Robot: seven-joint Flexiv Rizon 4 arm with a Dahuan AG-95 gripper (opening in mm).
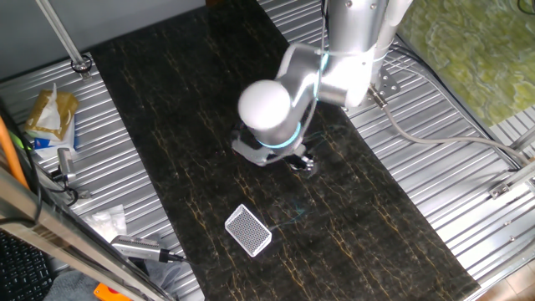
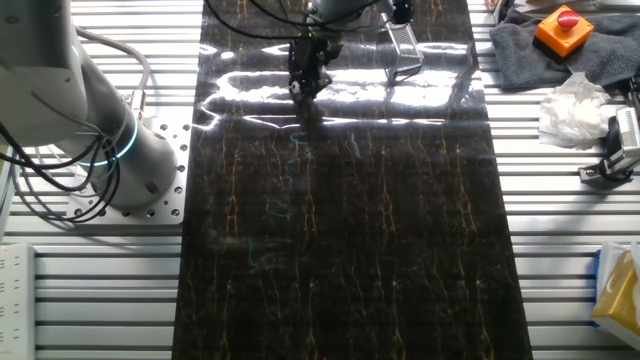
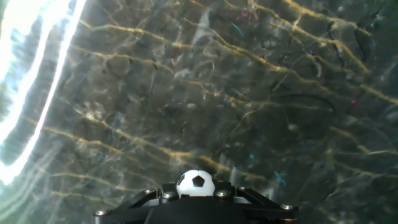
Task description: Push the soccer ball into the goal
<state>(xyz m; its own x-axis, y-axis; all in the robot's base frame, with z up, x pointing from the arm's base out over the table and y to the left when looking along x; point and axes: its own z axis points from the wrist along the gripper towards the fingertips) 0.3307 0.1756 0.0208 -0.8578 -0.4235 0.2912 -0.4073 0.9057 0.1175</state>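
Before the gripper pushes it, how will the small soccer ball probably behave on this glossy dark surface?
The soccer ball is round, so it will likely roll ahead and may drift sideways. The tabletop looks smooth and shiny, so little would slow it. Being tiny beside the gripper, it is probably very light.

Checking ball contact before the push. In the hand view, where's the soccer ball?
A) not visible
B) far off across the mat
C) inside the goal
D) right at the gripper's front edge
D: the soccer ball sits right against the gripper at the frame's bottom, on the dark marbled mat.
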